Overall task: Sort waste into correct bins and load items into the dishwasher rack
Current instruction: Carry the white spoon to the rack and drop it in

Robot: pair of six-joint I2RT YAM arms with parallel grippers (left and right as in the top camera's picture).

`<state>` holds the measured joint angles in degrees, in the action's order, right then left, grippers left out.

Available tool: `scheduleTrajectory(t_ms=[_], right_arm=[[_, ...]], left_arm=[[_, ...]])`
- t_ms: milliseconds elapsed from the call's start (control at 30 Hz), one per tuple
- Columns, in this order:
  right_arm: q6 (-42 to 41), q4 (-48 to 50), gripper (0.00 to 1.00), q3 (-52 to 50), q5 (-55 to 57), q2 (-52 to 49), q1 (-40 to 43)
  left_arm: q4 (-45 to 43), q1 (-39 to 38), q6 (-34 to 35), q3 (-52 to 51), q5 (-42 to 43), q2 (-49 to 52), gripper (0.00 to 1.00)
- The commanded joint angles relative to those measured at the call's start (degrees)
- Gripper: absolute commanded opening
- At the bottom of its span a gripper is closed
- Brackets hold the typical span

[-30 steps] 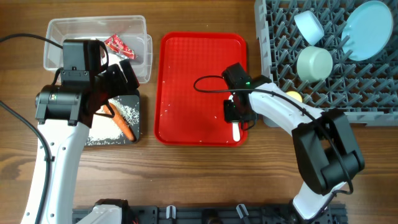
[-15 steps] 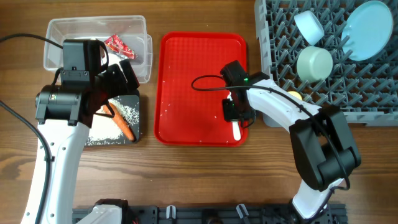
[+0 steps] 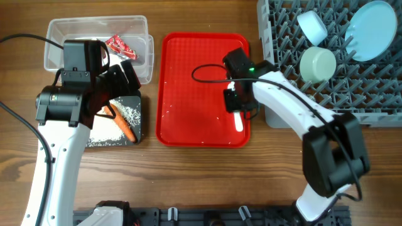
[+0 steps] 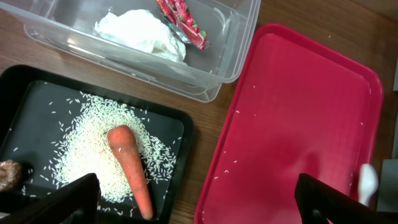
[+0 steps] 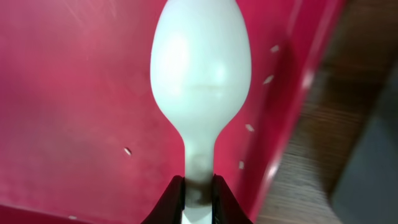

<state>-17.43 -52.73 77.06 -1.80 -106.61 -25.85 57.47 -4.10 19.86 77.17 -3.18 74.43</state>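
Note:
My right gripper [image 3: 235, 105] [image 5: 199, 186] is shut on the handle of the white plastic spoon [image 3: 237, 122] [image 5: 200, 68], and its bowl hangs just inside the right edge of the red tray. The left gripper [image 3: 112, 94] [image 4: 196, 205] hovers wide open over the black tray [image 3: 135, 125] [image 4: 37, 81], which holds the orange carrot [image 4: 130, 168], white rice [image 4: 87, 143] and a brown scrap [image 4: 9, 173]. In the clear tub [image 3: 63, 28] [image 4: 211, 87] lie the crumpled napkin [image 4: 140, 31] and the red wrapper [image 3: 118, 44] [image 4: 183, 15]. The grey dishwasher rack [image 3: 326, 100] carries the blue plate [image 3: 370, 28], blue bowl [image 3: 312, 26] and mint bowl [image 3: 317, 63].
The flat red serving tray [image 3: 195, 94] [image 4: 292, 106] lies between the bins and the rack, with a few stray rice grains on it. Bare wooden table [image 3: 201, 182] stretches along the front. The right arm's cable loops over the tray.
The right gripper has shifted slightly toward the far side of the red tray, carrying the spoon with it. The left arm has not moved.

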Motion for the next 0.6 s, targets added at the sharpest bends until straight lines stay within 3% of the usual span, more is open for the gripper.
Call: scheduleTrajectory(t_ms=[0, 100, 433, 467, 500, 533, 567], right_arm=[[3.63, -0.39, 0.04, 3.26, 4.76, 7.54, 5.01], [6.23, 1.84, 0.04, 3.26, 11.13, 11.65, 10.58], [19.26, 17.92, 0.05, 3.19, 10.40, 11.52, 21.38], [20.26, 17.88, 0.11, 3.19, 9.86, 11.17, 21.35], [21.53, 17.79, 0.33, 3.19, 8.44, 10.71, 21.35], [21.97, 17.79, 0.61, 3.19, 8.24, 10.25, 21.38], [21.92, 17.81, 0.68, 3.19, 8.22, 9.88, 21.35]], left_arm=[[-0.15, 0.26, 0.52, 0.42, -0.55, 0.11, 1.00], [-0.15, 0.26, 0.52, 0.42, -0.55, 0.11, 1.00], [-0.15, 0.26, 0.52, 0.42, -0.57, 0.11, 1.00], [-0.15, 0.26, 0.52, 0.42, -0.55, 0.11, 1.00], [-0.15, 0.26, 0.52, 0.42, -0.55, 0.11, 1.00], [-0.15, 0.26, 0.52, 0.42, -0.55, 0.11, 1.00], [-0.15, 0.26, 0.52, 0.42, -0.55, 0.11, 1.00]])
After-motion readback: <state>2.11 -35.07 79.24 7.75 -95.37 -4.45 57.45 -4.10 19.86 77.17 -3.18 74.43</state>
